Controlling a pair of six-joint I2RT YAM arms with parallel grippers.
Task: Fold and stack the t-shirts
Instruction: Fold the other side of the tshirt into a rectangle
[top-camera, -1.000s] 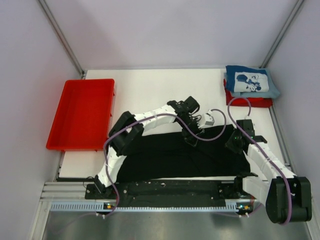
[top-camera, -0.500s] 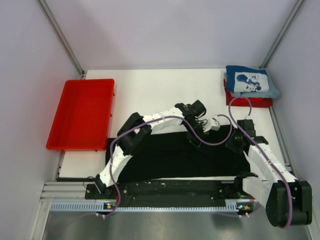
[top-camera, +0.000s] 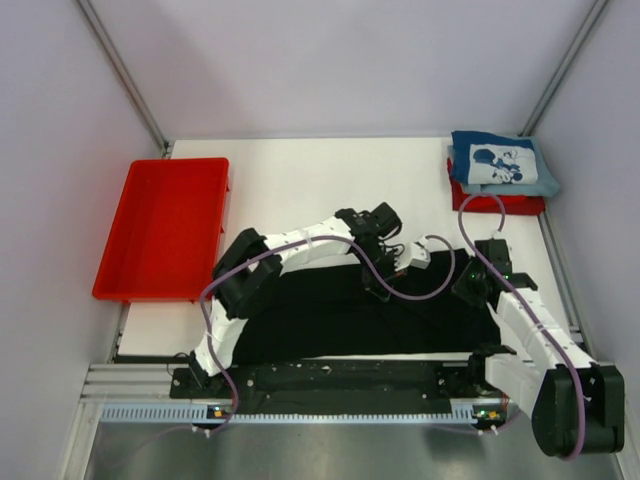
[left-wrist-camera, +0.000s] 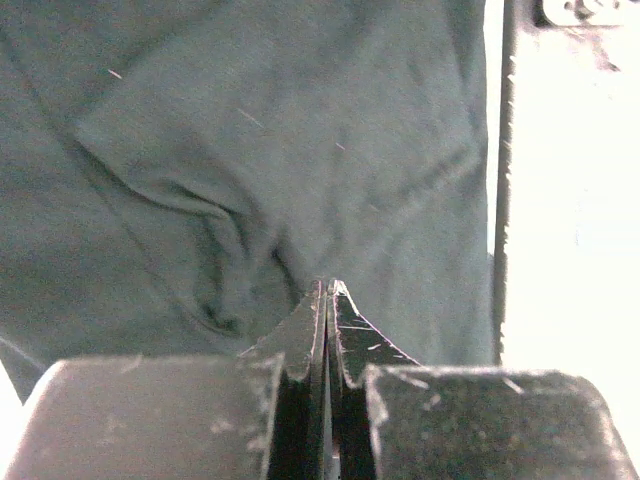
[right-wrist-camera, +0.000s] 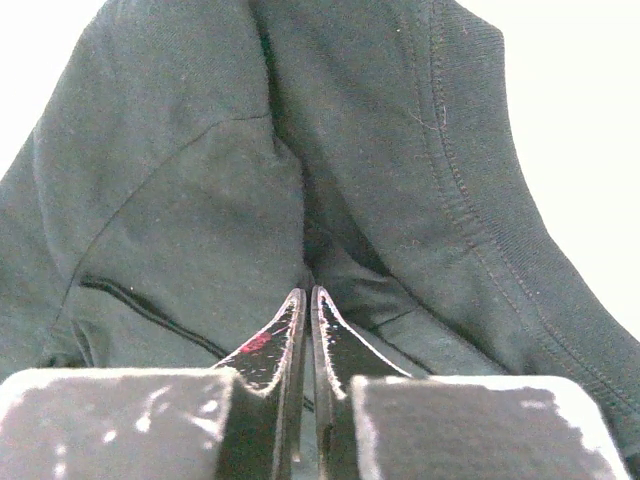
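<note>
The black t-shirt lies spread across the front of the table, rumpled along its far edge. My left gripper is just above the shirt, a little right of the middle. In the left wrist view its jaws are shut, with the dark cloth lying below the tips. My right gripper is at the shirt's far right corner. It is also shut, with folds of the shirt running into its tips and a stitched hem off to the right. The blue t-shirt lies folded on top of the red t-shirt at the back right corner.
A red plastic tray sits at the left side of the table. White table surface shows behind the black shirt. Grey walls close in the left, right and back. The arms' base rail runs along the near edge.
The left jaws closed just above the shirt, and that arm reached right and then drew back slightly. The right jaws finished closing, and that arm hardly moved.
</note>
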